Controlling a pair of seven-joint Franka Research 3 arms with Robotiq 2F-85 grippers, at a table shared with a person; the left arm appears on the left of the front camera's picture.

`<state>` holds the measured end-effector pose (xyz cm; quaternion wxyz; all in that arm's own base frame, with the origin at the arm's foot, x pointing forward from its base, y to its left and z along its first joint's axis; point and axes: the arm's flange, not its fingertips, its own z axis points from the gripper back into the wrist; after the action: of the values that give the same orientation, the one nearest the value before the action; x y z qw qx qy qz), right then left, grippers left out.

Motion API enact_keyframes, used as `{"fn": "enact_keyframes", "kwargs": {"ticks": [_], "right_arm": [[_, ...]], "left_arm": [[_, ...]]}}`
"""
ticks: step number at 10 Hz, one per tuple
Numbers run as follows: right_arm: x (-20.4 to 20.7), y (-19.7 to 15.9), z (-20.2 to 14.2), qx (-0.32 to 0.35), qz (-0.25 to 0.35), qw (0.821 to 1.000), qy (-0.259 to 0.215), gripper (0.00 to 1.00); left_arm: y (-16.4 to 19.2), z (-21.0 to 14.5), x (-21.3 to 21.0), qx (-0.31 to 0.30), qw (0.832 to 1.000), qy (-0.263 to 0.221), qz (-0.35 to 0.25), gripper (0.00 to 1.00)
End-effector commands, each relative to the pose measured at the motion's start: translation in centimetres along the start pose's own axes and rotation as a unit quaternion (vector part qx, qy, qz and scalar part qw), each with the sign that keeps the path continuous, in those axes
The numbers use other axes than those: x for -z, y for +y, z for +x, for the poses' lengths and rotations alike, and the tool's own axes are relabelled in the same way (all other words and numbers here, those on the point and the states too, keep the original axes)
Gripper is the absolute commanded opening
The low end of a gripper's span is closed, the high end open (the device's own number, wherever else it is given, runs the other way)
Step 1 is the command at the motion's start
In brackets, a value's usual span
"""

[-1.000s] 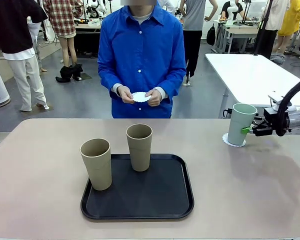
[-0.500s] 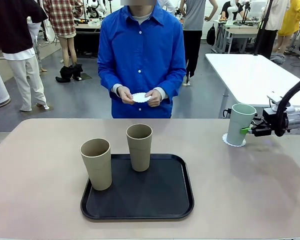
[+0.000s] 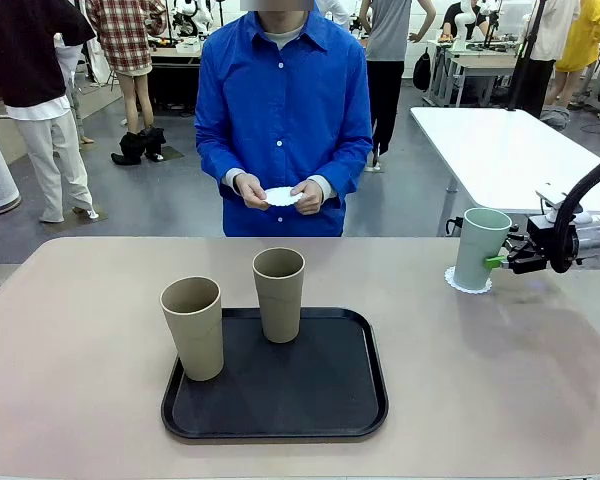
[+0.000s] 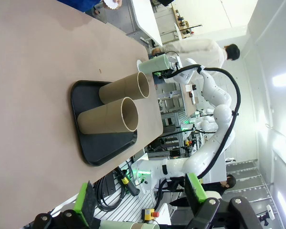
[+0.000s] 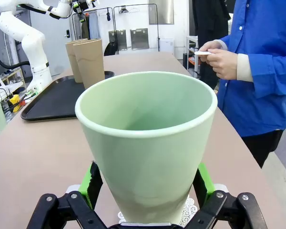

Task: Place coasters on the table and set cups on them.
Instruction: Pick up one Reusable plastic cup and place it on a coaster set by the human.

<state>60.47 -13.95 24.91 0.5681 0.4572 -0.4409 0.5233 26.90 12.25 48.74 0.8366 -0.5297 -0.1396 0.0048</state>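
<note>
One of three sets looks finished: the pale mint green tapered tumbler (image 3: pixel 482 245) stands upright on a small round white coaster with a lacy edge (image 3: pixel 458 285), at the right of the large beige-pink matte table (image 3: pixel 80 330), towards its far edge. The right gripper (image 3: pixel 500 262) straddles this cup low down. In the right wrist view its green pads sit close against both walls, but I cannot tell whether they press on the cup or stand just clear. The left gripper (image 4: pixel 138 198) hangs off to the side with its fingers spread wide and nothing between them.

Two tan-brown tumblers wait on the black rounded tray (image 3: pixel 340 390), one at its left rim (image 3: pixel 193 328) and one near its back edge (image 3: pixel 279 295), with no coaster under either. The person's hands (image 3: pixel 308 195) hold a white lacy coaster (image 3: pixel 280 194) at the far side (one disc or a stacked pair is too small to tell). By my judgement roughly a third is done. What is left is laying coasters on the table and moving both tan cups onto them.
</note>
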Motion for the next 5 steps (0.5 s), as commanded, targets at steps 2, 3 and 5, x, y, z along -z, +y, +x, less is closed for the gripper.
{"fn": "enact_keyframes", "kwargs": {"ticks": [2, 3, 5], "right_arm": [[-0.36, -0.93, 0.31, 0.015, -0.006, 1.0, 0.003, 1.0], [-0.4, -0.98, 0.2, 0.015, -0.005, 1.0, 0.004, 1.0], [-0.67, -0.94, 0.05, 0.02, -0.005, 1.0, 0.005, 1.0]], "left_arm": [[-0.09, 0.03, -0.15, 0.005, 1.0, -0.004, -0.01, 1.0], [-0.09, 0.03, -0.15, 0.005, 1.0, -0.004, -0.01, 1.0], [-0.09, 0.03, -0.15, 0.005, 1.0, -0.004, -0.01, 1.0]]}}
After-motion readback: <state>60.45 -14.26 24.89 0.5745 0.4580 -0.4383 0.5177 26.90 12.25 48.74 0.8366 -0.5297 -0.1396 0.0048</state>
